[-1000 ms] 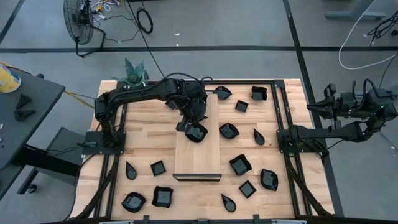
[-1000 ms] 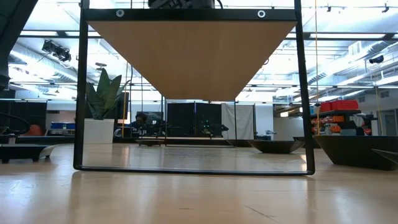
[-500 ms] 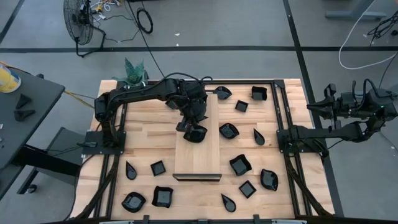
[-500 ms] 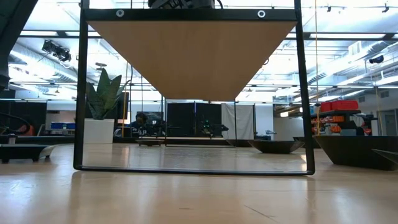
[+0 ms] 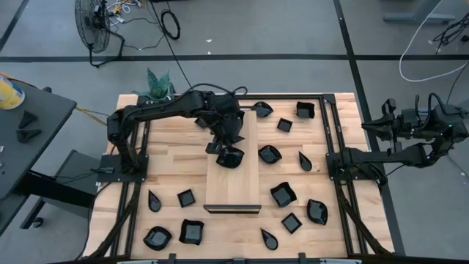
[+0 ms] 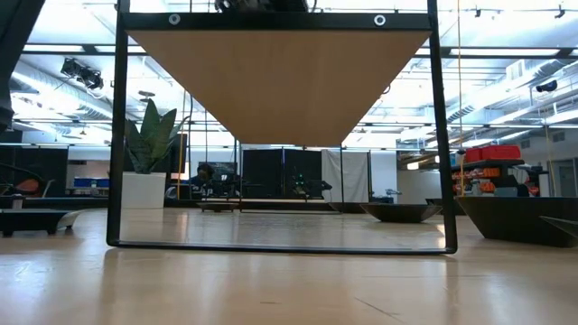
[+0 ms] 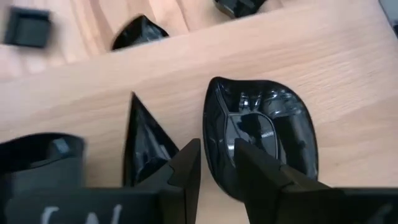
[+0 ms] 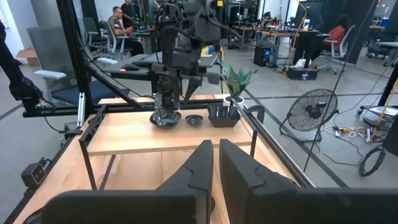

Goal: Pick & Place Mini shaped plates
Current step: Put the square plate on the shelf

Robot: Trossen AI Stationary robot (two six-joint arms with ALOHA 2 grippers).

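Black glossy leaf-shaped plate (image 7: 261, 140) now rests on the wooden board (image 5: 234, 180) at mid-worktop; left end effector (image 7: 217, 165) has just spread, its fingers straddling the rim, so this placement looks finished, right end effector (image 8: 214, 163) parked, pressed together.

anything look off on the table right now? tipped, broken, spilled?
Nothing stands out. The black dish sits upright on the wooden board, its rim between the left gripper's parted fingers. The other mini plates lie scattered flat on the table; no spill or breakage visible.
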